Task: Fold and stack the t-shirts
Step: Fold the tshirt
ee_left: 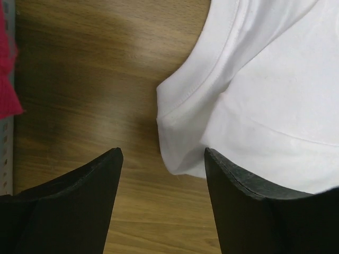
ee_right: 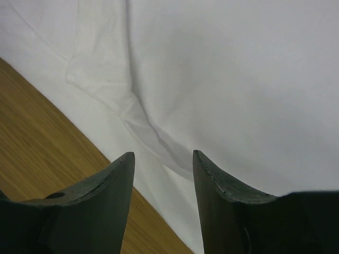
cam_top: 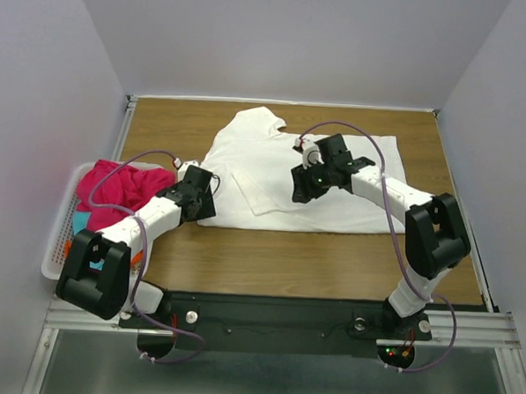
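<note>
A large white t-shirt [cam_top: 264, 171] lies partly folded on the wooden table [cam_top: 331, 253]. My left gripper [cam_top: 208, 192] hovers at its left edge. In the left wrist view that gripper [ee_left: 163, 153] is open, with nothing between its fingers and a hemmed corner of the white t-shirt [ee_left: 254, 95] just ahead of the right finger. My right gripper [cam_top: 300, 188] is over the middle of the shirt. The right wrist view shows it [ee_right: 163, 154] open above creased white cloth [ee_right: 238, 79], gripping nothing. A magenta-pink t-shirt [cam_top: 113, 189] is bunched in the basket, with cyan cloth [cam_top: 82, 219] beneath it.
A white lattice basket [cam_top: 60, 239] stands at the table's left edge, and its rim [ee_left: 5, 153] shows in the left wrist view. Grey walls close in the back and sides. Bare wood [cam_top: 312, 261] runs along the front between the shirt and the arm bases.
</note>
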Motion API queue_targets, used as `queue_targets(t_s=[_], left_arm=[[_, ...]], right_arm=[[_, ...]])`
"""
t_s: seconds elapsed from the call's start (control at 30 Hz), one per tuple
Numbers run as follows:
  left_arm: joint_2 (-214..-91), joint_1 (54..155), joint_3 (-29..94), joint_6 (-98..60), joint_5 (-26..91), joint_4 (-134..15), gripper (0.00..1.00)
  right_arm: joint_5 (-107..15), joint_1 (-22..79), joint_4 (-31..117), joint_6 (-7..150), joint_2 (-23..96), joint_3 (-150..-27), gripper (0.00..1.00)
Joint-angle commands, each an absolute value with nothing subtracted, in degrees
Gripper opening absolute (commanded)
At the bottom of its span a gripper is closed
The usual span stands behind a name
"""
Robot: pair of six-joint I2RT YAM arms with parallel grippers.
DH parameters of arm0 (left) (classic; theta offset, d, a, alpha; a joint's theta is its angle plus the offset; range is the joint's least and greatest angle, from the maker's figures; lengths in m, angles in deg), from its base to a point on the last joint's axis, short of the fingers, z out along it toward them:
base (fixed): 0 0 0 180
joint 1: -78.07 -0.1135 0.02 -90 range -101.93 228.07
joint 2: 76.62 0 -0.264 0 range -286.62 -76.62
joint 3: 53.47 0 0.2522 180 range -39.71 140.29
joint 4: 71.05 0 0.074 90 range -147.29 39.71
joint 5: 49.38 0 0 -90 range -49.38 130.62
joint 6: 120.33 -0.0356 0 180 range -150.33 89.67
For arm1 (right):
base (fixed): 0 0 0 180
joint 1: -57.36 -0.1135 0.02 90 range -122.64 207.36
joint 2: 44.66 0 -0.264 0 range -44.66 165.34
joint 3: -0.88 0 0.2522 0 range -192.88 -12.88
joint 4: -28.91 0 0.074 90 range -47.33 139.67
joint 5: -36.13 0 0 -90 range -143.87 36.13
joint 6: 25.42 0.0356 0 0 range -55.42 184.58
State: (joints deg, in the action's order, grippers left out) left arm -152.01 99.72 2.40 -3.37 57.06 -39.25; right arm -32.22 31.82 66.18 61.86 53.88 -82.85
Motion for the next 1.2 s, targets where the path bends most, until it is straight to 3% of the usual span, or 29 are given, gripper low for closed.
queue_targets(t_s=[0.0,0.27,0.6,0.77,1.03,1.17], left_arm=[[-153.9,99.6,2.6,-2.6,57.7,-41.4,0.7],[-154.6,99.6,0.6,-1.3,55.7,-42.3,0.6],[-156.3,99.6,-0.5,-1.0,55.7,-41.9,0.24],[-156.8,99.4,-0.8,-1.0,55.8,-41.8,0.15],[-156.7,99.2,-0.9,-1.0,56.0,-41.7,0.07],[-156.7,99.1,-0.9,-1.2,56.1,-41.8,0.06]], right_arm=[[-29.4,29.5,65.7,57.3,56.8,-87.1,0.53],[-29.4,27.3,68.6,54.4,60.5,-87.1,0.5],[-32.6,27.2,68.6,52.4,63.1,-87.5,0.39],[-31.4,27.2,69.0,52.4,62.3,-87.3,0.38],[-29.8,26.9,70.0,52.4,61.9,-87.0,0.35],[-29.3,26.9,70.2,52.4,62.8,-87.2,0.23]])
